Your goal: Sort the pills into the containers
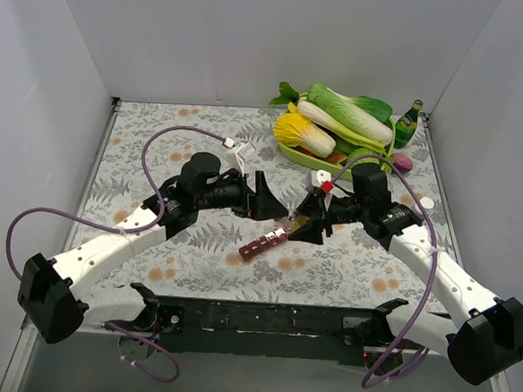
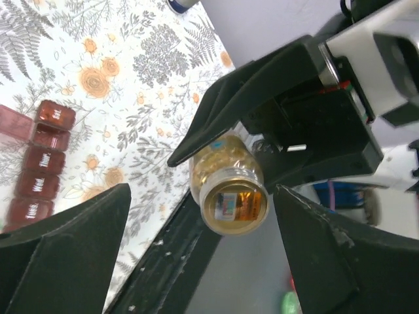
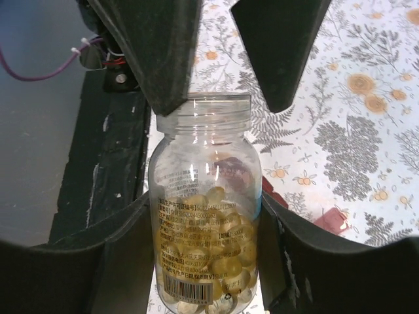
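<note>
A clear, capped pill bottle (image 3: pixel 204 216), about half full of yellow softgels, is gripped by my right gripper (image 3: pixel 206 219) and held tilted over the table. In the top view the bottle (image 1: pixel 295 223) hangs just above the upper end of the dark red pill-organizer strip (image 1: pixel 260 244). My left gripper (image 1: pixel 268 199) is open and empty, its jaws wide apart facing the bottle's mouth (image 2: pixel 232 203). In the left wrist view the strip (image 2: pixel 40 163) lies at the left, with the second lid from one end folded open. My left gripper's fingers (image 3: pixel 163 46) show above the bottle in the right wrist view.
A green tray (image 1: pixel 289 149) piled with toy vegetables stands at the back right, with a green bottle (image 1: pixel 408 123) and a purple item (image 1: pixel 402 161) beside it. A small white disc (image 1: pixel 427 201) lies to the right. The black base rail (image 1: pixel 262 317) runs along the near edge.
</note>
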You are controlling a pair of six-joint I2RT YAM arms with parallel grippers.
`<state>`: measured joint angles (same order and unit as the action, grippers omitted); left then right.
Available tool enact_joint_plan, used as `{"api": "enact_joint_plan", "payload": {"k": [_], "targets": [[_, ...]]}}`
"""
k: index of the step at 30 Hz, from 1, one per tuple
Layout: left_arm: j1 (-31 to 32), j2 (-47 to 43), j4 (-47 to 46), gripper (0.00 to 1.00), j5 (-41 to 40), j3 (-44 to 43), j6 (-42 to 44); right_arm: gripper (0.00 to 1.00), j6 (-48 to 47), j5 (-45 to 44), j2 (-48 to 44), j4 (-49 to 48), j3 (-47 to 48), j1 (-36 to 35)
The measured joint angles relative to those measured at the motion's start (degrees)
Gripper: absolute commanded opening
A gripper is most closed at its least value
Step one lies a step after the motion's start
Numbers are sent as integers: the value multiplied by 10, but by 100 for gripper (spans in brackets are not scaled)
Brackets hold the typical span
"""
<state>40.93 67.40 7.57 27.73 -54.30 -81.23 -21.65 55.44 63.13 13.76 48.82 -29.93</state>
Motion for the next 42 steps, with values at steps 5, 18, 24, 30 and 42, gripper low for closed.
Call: {"api": "enact_joint_plan", "payload": {"k": [5,18,24,30,42], "targets": [[0,-48,24,98,37,5,166,5,-11,44,-1,7,0,2],[25,-40,-18,89,155,24,447,4,-23,65,9,28,0,2],[49,-1,-10,60,150,-3,482,4,-23,65,11,29,0,2],[48,6,-7,14,134,-10,476,3,-23,68,11,35,-1,3],[52,8,19,0,20,-9,173,1,-23,21,8,31,-11,1]]}}
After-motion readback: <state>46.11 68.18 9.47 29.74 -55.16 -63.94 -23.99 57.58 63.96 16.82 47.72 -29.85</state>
